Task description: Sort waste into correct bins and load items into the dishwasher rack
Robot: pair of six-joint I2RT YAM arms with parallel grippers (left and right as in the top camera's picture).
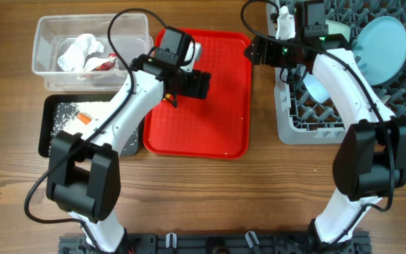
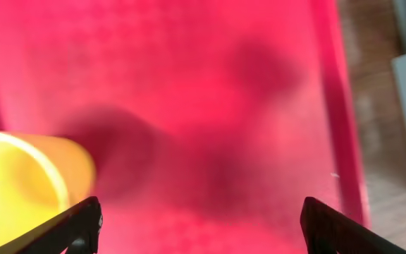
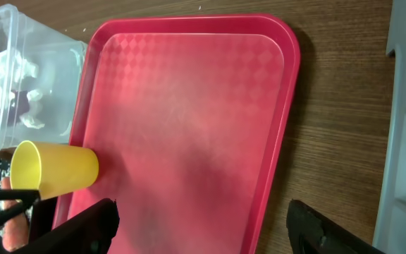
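1. 2 grippers show in the wrist views, and both stand wide apart with nothing between the fingers: the left gripper [image 2: 201, 215] and the right gripper [image 3: 201, 212].
2. The small yellow cup [image 3: 56, 169] is tipped on its side at the left edge of the red tray [image 1: 217, 106], its mouth facing the left of the right wrist frame. In the left wrist view it fills the lower left corner, just beside 1 finger and outside the gap.
3. From overhead, the left arm reaches over the upper left part of the red tray and hides the cup.
4. The right arm stretches across the grey rack [image 1: 309, 127] at the right of the frame, its gripper near the tray's upper right corner.
5. The clear tub [image 1: 129, 32] at upper left holds the crumpled white napkin [image 1: 78, 53] and the red wrapper [image 1: 104, 65].
6. Just below it, the black tray [image 1: 48, 144] holds white rice grains [image 1: 72, 113] and the orange carrot piece [image 1: 84, 120].
7. The pale blue plate [image 1: 383, 39] stands on edge in the rack's upper right, and a pale blue bowl [image 1: 314, 88] is partly hidden under the right arm.
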